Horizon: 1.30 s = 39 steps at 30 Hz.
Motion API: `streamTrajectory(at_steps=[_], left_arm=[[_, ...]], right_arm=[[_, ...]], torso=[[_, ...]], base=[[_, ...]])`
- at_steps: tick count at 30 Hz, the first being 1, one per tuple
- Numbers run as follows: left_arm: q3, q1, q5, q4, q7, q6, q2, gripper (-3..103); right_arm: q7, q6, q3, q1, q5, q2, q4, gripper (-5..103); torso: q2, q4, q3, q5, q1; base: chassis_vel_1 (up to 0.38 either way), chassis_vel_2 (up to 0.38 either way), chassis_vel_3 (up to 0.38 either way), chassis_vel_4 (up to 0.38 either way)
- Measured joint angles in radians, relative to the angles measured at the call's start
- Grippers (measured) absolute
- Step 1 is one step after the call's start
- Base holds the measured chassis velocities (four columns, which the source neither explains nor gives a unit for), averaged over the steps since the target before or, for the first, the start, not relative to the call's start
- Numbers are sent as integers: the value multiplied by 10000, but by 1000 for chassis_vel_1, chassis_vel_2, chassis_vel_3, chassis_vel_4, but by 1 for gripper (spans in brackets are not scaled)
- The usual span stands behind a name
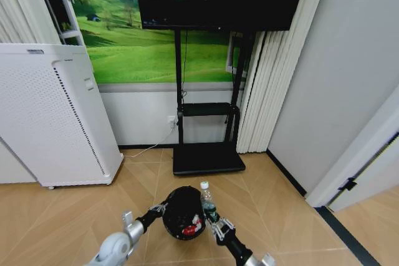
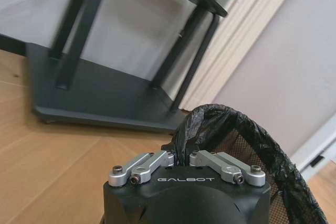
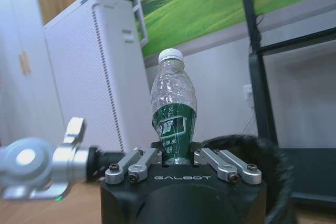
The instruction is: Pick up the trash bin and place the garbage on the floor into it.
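Two grippers are at work in front of you, low in the head view, and each one holds something. Your left gripper [image 1: 163, 207] comes in from the left side and its jaws are pressed together on the rim of the trash bin [image 1: 184, 212], pinching the black liner there; in the left wrist view you see the left gripper [image 2: 182, 157] biting the crinkled plastic edge, with the mesh wall of the bin [image 2: 247, 150] going away behind it. The bin is held between the two arms, tilted so that its opening faces toward you, and inside it you can see red-and-white litter [image 1: 195, 227] lying near the lower edge. Your right gripper [image 1: 212, 218] is just beside the bin on its right side, and its jaws are pinching the lower part of a clear bottle [image 1: 207, 200] with a green label and a white cap. The bottle stands upright in the fingers, its cap higher than the bin rim. In the right wrist view the bottle [image 3: 173, 108] rises straight from the right gripper [image 3: 178, 156], and the dark rim of the bin [image 3: 252, 148] shows close behind it. Farther back, a black TV stand [image 1: 207, 154] stands against the wall and a white perforated appliance [image 1: 56, 116] stands to the left, both well apart from the bin.
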State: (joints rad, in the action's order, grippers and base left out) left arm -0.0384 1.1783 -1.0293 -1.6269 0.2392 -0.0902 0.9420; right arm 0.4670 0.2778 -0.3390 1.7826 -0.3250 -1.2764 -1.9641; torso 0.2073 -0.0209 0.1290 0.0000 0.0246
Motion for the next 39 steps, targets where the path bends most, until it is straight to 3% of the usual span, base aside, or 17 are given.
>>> streamTrajectory(at_steps=[6, 12, 14, 16, 19, 22, 28, 30, 33, 37, 39], left_arm=[[572, -329, 139, 17, 163, -91, -71, 7], [560, 62, 559, -80, 611, -119, -138, 7], [448, 317, 697, -146, 771, -108, -133, 7], [405, 366, 701, -157, 793, -107, -122, 7], [224, 442, 700, -177, 828, -104, -55, 7], [115, 471, 687, -197, 828, -105, -2, 7], [-334, 765, 614, -483, 719, -105, 23, 7], [-334, 765, 614, -483, 719, -105, 23, 7], [-835, 1302, 718, -889, 253, -99, 0, 7], [-1565, 1735, 1028, -1409, -462, 33, 0, 7], [-2425, 2047, 1336, -2031, -1332, 89, -93, 7]], right_arm=[[-110, 103, 281, -356, 778, 51, 669, 21], [-626, 17, 492, -880, 784, 90, 990, 21], [-771, -166, 544, -1086, 636, 117, 1027, 28], [-790, -196, 549, -1112, 615, 134, 1033, 28], [-849, -203, 505, -1123, 622, 148, 1057, 45], [-907, -201, 474, -1088, 612, 148, 1053, 51], [-1139, -152, 320, -1034, 672, 109, 987, 78], [-1139, -152, 320, -1034, 672, 109, 987, 78], [-1703, -180, 46, -954, 485, -12, 791, 94], [-2445, -401, -470, -801, 257, -139, 472, 99], [-2904, -489, -1277, -515, -158, -265, 141, 100]], torso=[[0, 3, 0, 0, 0], [-2, 6, 0, 1, 0], [-2, 6, 0, 1, 0], [-2, 6, 0, 1, 0], [-2, 5, 0, 0, 0], [-2, 5, 0, 0, 0], [-2, 4, 0, 0, 0], [-2, 4, 0, 0, 0], [-2, 5, 0, -2, 0], [-1, 4, -1, -2, 0], [-2, 6, -1, 1, 0]], base=[[0, 0, 0, 0], [0, 0, 0, 0], [0, 0, 0, 0], [0, 0, 0, 0], [0, 0, 0, 0], [0, 0, 0, 0], [0, 0, 0, 0], [0, 0, 0, 0], [0, 0, 0, 0], [0, 0, 0, 0], [0, 0, 0, 0]])
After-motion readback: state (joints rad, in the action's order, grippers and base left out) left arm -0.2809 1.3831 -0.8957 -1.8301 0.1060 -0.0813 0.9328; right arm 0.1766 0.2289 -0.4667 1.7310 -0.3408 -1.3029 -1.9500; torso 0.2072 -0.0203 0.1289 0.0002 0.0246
